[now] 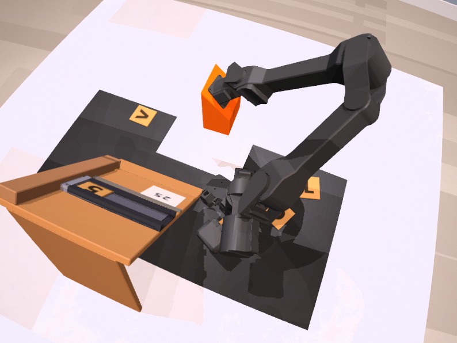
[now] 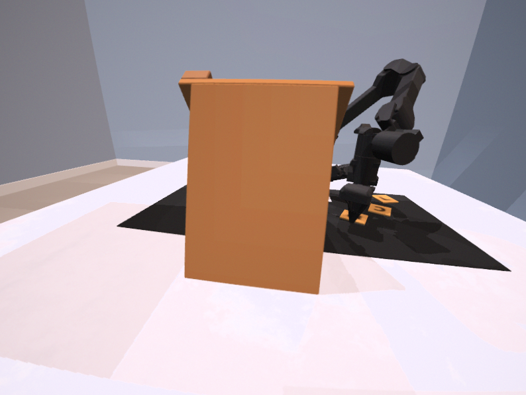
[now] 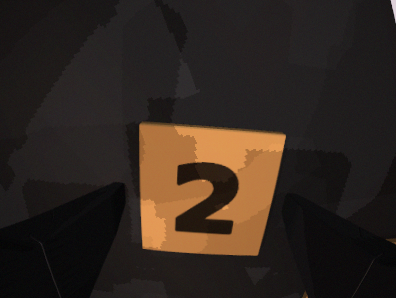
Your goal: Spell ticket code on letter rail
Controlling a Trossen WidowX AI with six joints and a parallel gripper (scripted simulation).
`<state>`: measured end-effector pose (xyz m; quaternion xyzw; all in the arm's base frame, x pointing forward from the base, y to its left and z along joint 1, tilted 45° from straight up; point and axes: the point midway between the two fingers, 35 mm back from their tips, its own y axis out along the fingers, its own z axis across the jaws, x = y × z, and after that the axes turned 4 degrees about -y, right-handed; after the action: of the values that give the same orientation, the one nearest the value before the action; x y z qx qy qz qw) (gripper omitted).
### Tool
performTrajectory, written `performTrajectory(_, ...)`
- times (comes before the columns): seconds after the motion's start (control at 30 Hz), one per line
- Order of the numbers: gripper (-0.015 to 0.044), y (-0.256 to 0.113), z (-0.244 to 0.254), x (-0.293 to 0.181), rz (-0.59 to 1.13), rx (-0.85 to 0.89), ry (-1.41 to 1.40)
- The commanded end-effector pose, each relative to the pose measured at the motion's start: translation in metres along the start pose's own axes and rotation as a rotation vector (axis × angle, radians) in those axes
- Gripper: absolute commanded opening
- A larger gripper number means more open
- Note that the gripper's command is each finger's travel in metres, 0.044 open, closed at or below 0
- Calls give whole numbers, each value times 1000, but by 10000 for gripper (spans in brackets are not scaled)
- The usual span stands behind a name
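Observation:
My gripper is open, pointing down, with one finger on each side of the tile "2". That tile lies flat on the black mat, and nothing is held. In the top view the arm hides most of it. The tile "5" sits in the dark rail on the orange-brown board, towards the end away from the gripper. The rest of the rail's channel is empty. The white ticket beside the rail reads "25", and appears upside down in the top view.
The tile "C" and the tile "L" lie near the gripper, partly hidden in the top view. A tile "V" lies on the far mat part. The raised board stands at the edge of the black mat. An orange wedge supports the arm's base.

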<state>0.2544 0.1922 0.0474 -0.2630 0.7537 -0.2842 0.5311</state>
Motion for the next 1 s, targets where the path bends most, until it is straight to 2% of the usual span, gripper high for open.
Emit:
performTrajectory(0.0, 340, 1, 0, 1, -4, 0, 5)
performTrajectory(0.2, 340, 1, 0, 1, -4, 0, 5)
performTrajectory(0.23, 314, 1, 0, 1, -4, 0, 5)
performTrajectory(0.63, 234, 1, 0, 1, -4, 0, 5)
performTrajectory(0.93, 0, -6, -1, 1, -4, 0, 5)
performTrajectory(0.97, 0, -7, -1, 1, -4, 0, 5)
